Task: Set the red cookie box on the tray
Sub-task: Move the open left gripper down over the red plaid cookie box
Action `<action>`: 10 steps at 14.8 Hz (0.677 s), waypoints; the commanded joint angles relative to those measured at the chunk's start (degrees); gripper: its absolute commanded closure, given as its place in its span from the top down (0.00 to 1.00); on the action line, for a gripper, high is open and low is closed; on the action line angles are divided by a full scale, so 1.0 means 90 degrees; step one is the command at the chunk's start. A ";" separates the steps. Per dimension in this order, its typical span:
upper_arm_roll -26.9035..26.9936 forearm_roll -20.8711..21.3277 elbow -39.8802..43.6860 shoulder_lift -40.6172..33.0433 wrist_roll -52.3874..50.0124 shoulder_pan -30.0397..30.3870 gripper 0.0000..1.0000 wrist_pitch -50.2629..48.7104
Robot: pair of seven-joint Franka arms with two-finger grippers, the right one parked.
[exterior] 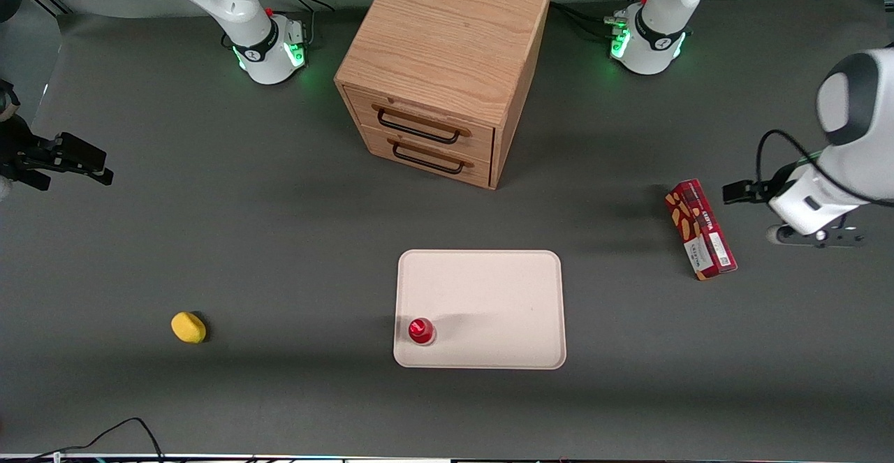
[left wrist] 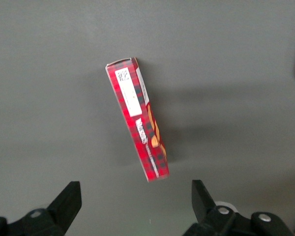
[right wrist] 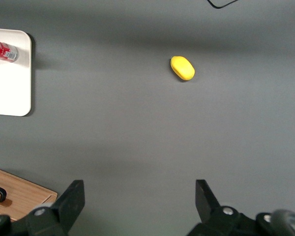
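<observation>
The gripper (left wrist: 135,206) is held wide open above the table, its two dark fingers (left wrist: 69,201) spread well apart with nothing between them; in the front view it (exterior: 742,190) is seen just beside the red cookie box (exterior: 700,229), toward the working arm's end of the table.

The red cookie box (left wrist: 137,118) is lying flat on the grey table (exterior: 209,239), untouched, its white label panel at the end nearer the front camera. It is a long, narrow cardboard carton, so it is judged light and fairly stiff along its length, though its thin walls may be dented by a hard squeeze and its printed surface may be a little slick. A hold across the narrow width, near the middle of the length, is judged best, so that neither end droops or swings when the carton is lifted.

The tray (exterior: 489,274) is well apart from the box, toward the parked arm's end and a little nearer the front camera. A small red-capped bottle (exterior: 421,330) is standing on the tray at the corner farthest from the box, leaving most of the tray bare. The wooden two-drawer cabinet (exterior: 447,65) is set farther from the front camera than the box. A yellow sponge-like lump (exterior: 188,327) is lying much farther off toward the parked arm's end.
</observation>
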 commanded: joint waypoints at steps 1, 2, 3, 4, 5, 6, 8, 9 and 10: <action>0.0038 -0.0079 -0.0770 -0.0037 -0.0057 0.0015 1.00 0.1022; 0.0038 -0.0079 -0.0869 0.0051 -0.0202 0.0025 1.00 0.1315; 0.0038 -0.0089 -0.0918 0.0158 -0.0465 0.0045 1.00 0.1473; 0.0038 -0.0089 -0.0938 0.0295 -0.0700 0.0054 1.00 0.1629; 0.0038 -0.0128 -0.0928 0.0451 -0.0760 0.0122 1.00 0.1756; 0.0038 -0.0244 -0.0938 0.0588 -0.0761 0.0220 1.00 0.1903; 0.0057 -0.0362 -0.1035 0.0813 -0.0799 0.0337 1.00 0.2205; 0.0096 -0.0411 -0.1123 0.0901 -0.0867 0.0338 1.00 0.2410; 0.0096 -0.0469 -0.1230 0.0969 -0.1003 0.0328 1.00 0.2586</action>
